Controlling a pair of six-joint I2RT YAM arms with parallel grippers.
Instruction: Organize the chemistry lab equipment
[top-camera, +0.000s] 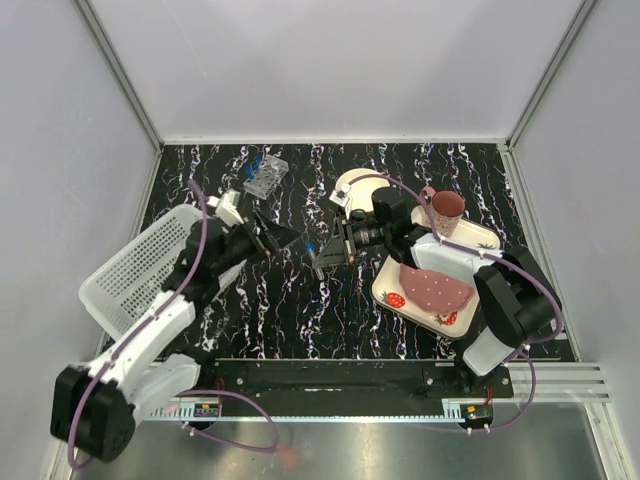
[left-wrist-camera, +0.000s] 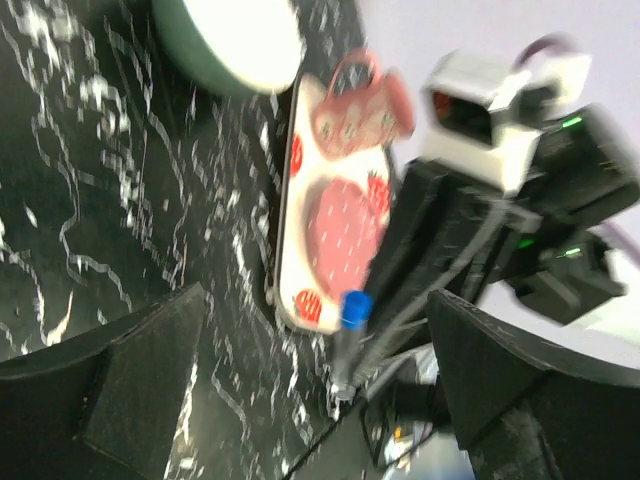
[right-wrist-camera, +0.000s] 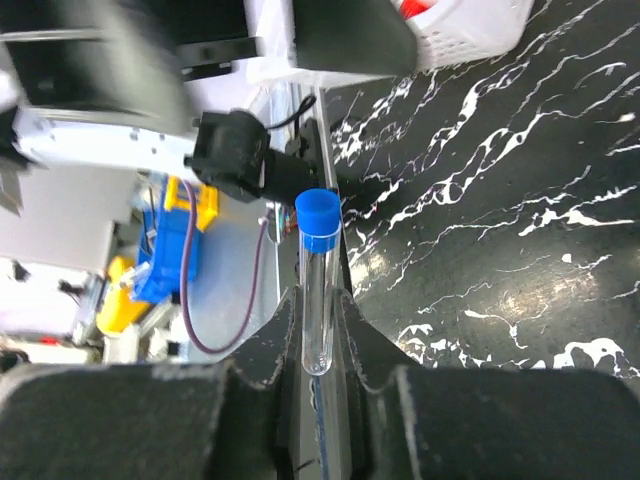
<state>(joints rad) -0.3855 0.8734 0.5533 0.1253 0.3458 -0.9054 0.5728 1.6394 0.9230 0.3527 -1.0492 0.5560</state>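
A thin clear tube with a blue cap (right-wrist-camera: 319, 275) stands between the fingers of my right gripper (right-wrist-camera: 318, 325), which is shut on its lower end. From above, that gripper (top-camera: 322, 262) hangs over the middle of the black table, the blue-capped tube (top-camera: 313, 246) at its tip. My left gripper (top-camera: 283, 240) is just left of it, jaws wide open. In the left wrist view the same tube (left-wrist-camera: 352, 325) shows between the spread fingers (left-wrist-camera: 140, 385), touching neither. The clear tube rack (top-camera: 266, 176) sits at the back, blue caps beside it.
A white perforated basket (top-camera: 138, 265) lies at the left; something red (right-wrist-camera: 415, 8) shows inside it. The white bowl with yellow rim (top-camera: 352, 184), the pink mug (top-camera: 447, 209) and the strawberry plate (top-camera: 400, 297) crowd the right side under the right arm.
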